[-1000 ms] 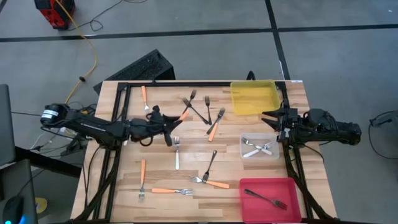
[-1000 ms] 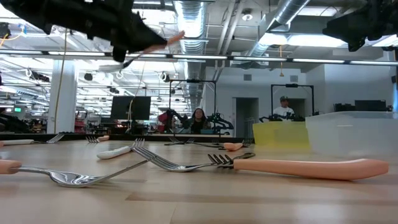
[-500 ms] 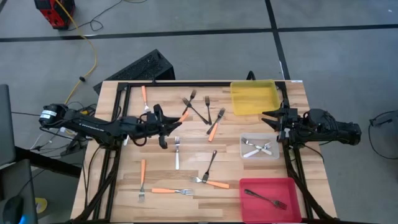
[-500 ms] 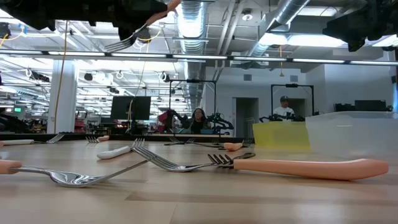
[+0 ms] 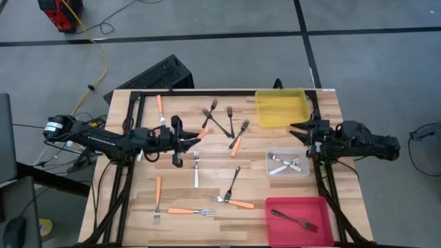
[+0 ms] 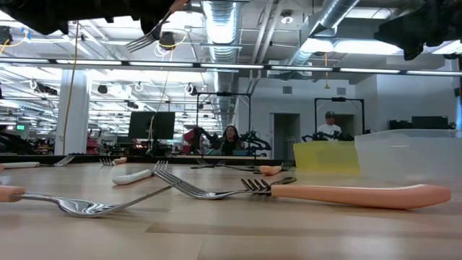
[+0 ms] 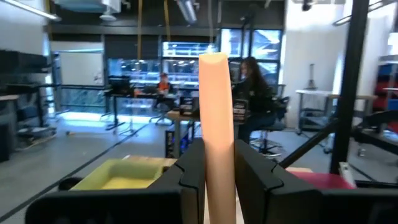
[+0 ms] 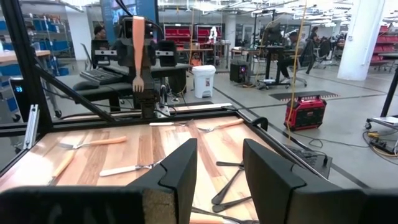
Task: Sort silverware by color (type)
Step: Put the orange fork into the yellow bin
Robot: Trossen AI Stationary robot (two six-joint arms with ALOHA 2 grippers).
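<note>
Evidently only a small part of the sorting has been done. Pale silver-white forks (image 5: pixel 286 164), apparently two or three, are seen crossed in the clear bin (image 5: pixel 304 171) at about four o'clock of the table's centre, and one dark fork (image 5: pixel 294 221) lies in the red bin (image 5: pixel 324 204) at about five o'clock; the yellow bin (image 5: pixel 281 118) at one o'clock is seen with nothing in it. An orange-handled fork (image 7: pixel 217 143) is clamped between the fingers of the left gripper (image 5: pixel 178 140), which is held above the table (image 5: pixel 265 193) just toward nine o'clock of its centre; in the left wrist view the handle stands upright between the two dark fingers, with the yellow bin ahead, so this fork is judged to be meant for that bin. The right gripper (image 5: pixel 305 140) waits at the three o'clock edge, between the yellow and clear bins, its fingers parted and nothing between them. Left on the wood are roughly ten forks: a cluster of dark forks (image 5: pixel 218 118) and an orange-handled one (image 5: pixel 236 143) toward twelve o'clock, another orange-handled one (image 5: pixel 160 107) at eleven o'clock, a pale fork (image 5: pixel 196 169) near the centre, and a dark fork (image 5: pixel 233 181) with several orange-handled forks (image 5: pixel 185 211) from six to seven o'clock. Most of the task is therefore judged still to be done.
</note>
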